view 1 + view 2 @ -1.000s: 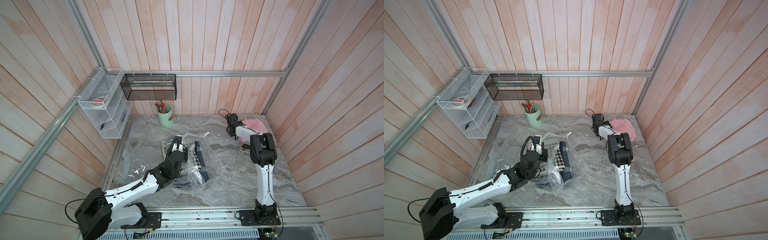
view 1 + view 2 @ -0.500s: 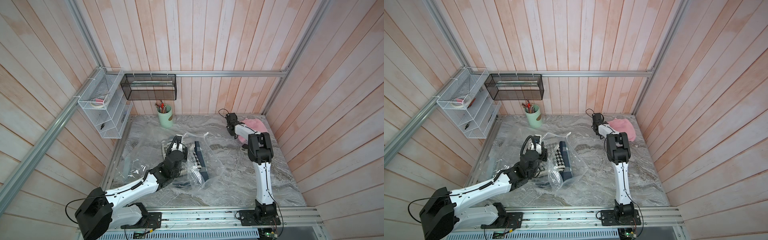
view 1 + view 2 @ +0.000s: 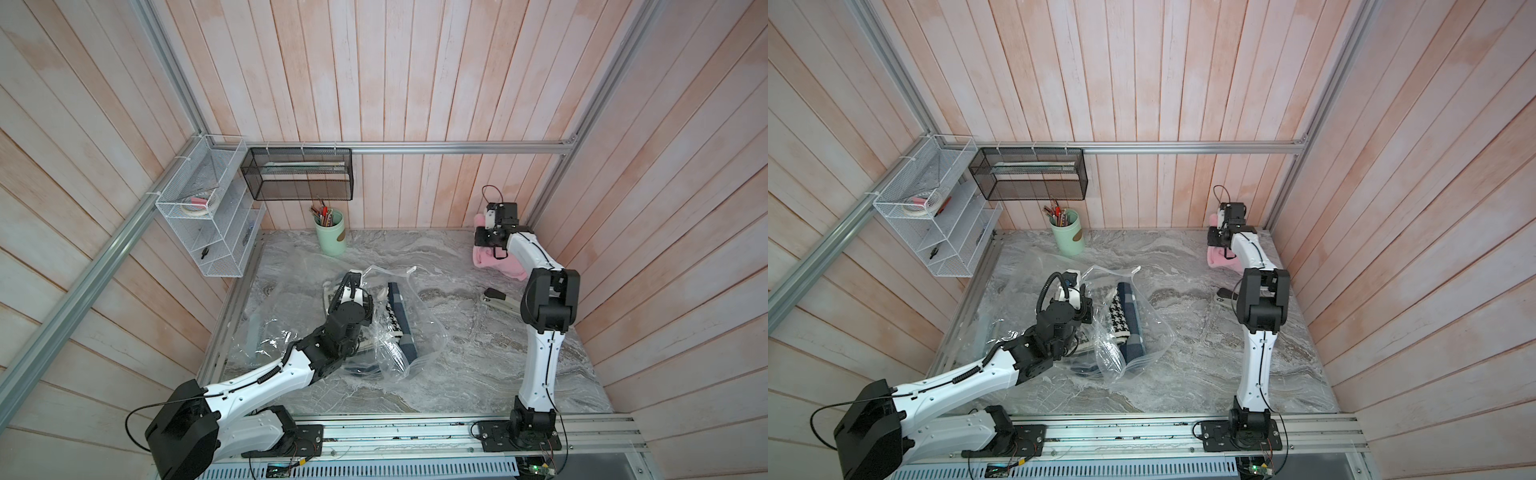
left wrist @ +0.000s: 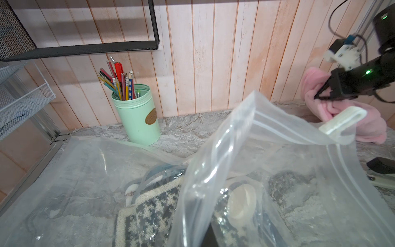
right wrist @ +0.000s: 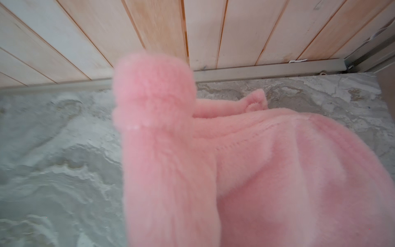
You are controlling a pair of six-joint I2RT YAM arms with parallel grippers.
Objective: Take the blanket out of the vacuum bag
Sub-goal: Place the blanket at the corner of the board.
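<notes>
The blanket [image 3: 500, 264] looks already out of the bag [image 3: 428, 328], so the step in hand seems to be laying it down clear. To do that well, I'd say the right gripper [image 4: 318, 96] should lower the pink fold until it rests on the table [image 3: 478, 374] before letting go. That spot should be well away from the bag's mouth, with the left gripper [image 3: 355, 276] pinning the film so nothing drags.

The right jaws are together, pinching a fold of the blanket. That fold stands up at the gripper and the rest slumps on the table beneath it, at the upper right of both top views by the back wall. The left jaws are closed, seemingly on the bag's raised edge, mid-frame and well apart from the blanket. Two folded cloths [image 3: 400, 316] lie inside the bag.
</notes>
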